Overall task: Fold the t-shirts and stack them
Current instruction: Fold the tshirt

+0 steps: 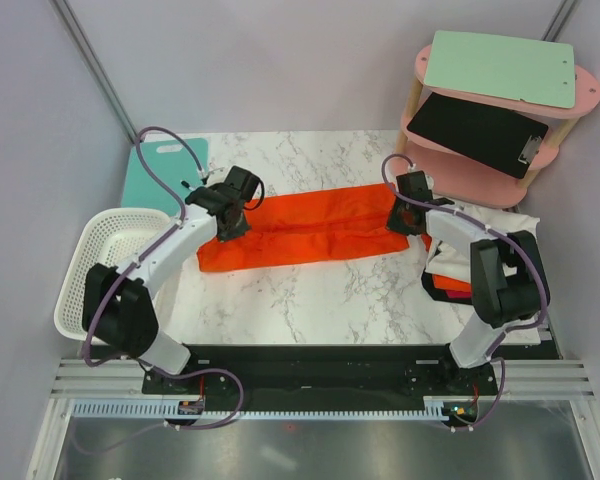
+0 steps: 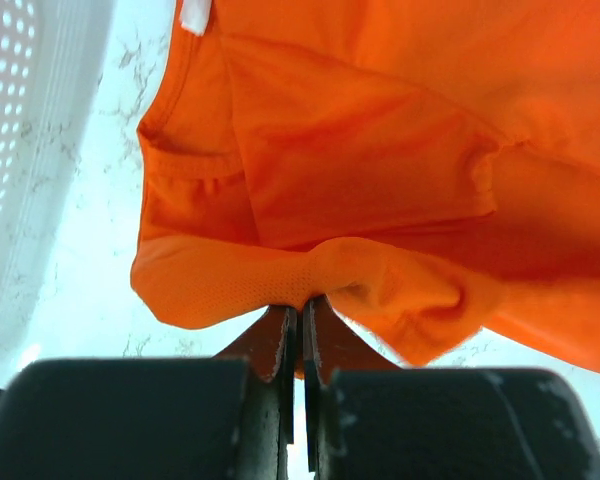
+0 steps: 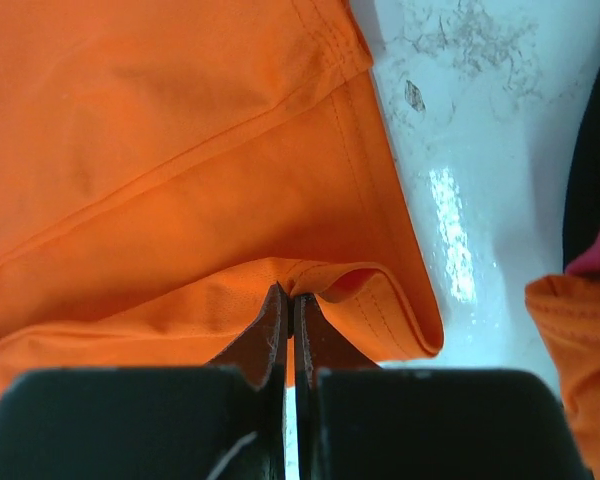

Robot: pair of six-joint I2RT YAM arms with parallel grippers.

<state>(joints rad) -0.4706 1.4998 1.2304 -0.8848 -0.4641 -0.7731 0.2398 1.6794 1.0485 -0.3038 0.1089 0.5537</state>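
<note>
Mid-fold: the orange t-shirt [image 1: 315, 235] lies stretched across the table [image 1: 310, 295], the left claw [image 1: 230, 230] pinched shut on its sleeve end, the right claw [image 1: 400, 222] clamped on the hem corner. Next, I'd guess, both open to let go of the shirt.

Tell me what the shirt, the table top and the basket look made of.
Shirt: soft matte knit cloth, likely; it bunches, shows fine pinholes and stitched hems. Table top: marble or a marble-look laminate, glossy; grey veins, bright glare. Basket: white plastic, probably; stiff latticed walls with even holes.
</note>
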